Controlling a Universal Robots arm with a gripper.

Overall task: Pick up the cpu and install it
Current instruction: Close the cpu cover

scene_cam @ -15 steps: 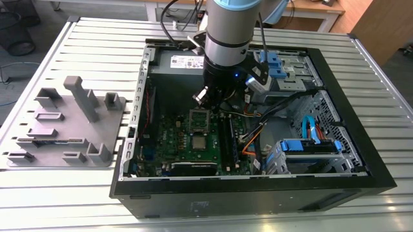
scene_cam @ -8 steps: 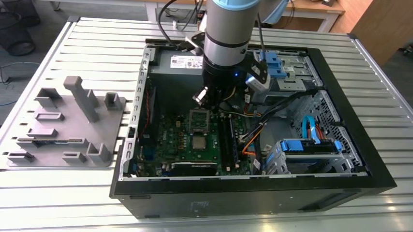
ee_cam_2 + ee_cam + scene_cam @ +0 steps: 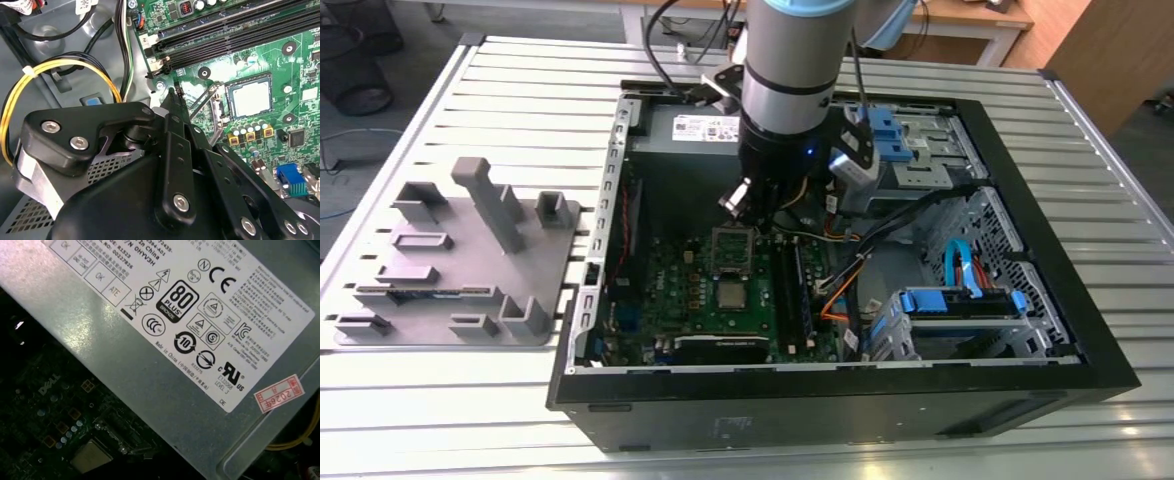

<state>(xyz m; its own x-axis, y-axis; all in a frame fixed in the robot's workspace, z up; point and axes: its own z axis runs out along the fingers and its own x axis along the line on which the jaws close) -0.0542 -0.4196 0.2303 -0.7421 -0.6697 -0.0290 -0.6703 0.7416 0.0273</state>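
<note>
The cpu (image 3: 731, 293) lies flat in its socket on the green motherboard (image 3: 680, 290), silver top up; it also appears in both wrist views (image 3: 248, 97) (image 3: 90, 458). The socket's silver bracket (image 3: 731, 243) stands raised behind it, and its wire lever (image 3: 200, 103) is tilted up. My gripper (image 3: 755, 207) hangs inside the open computer case, just above the raised bracket and a little behind the cpu. In the second wrist view its black fingers (image 3: 173, 107) meet at the tips, shut with nothing between them, near the lever.
The black computer case (image 3: 854, 395) lies open on a slatted metal table (image 3: 520, 80). A grey power supply (image 3: 165, 340) and yellow cables (image 3: 60, 65) sit close to the arm. Memory slots (image 3: 225, 35) lie on one side of the socket. A grey fixture block (image 3: 454, 255) stands at the exterior view's left.
</note>
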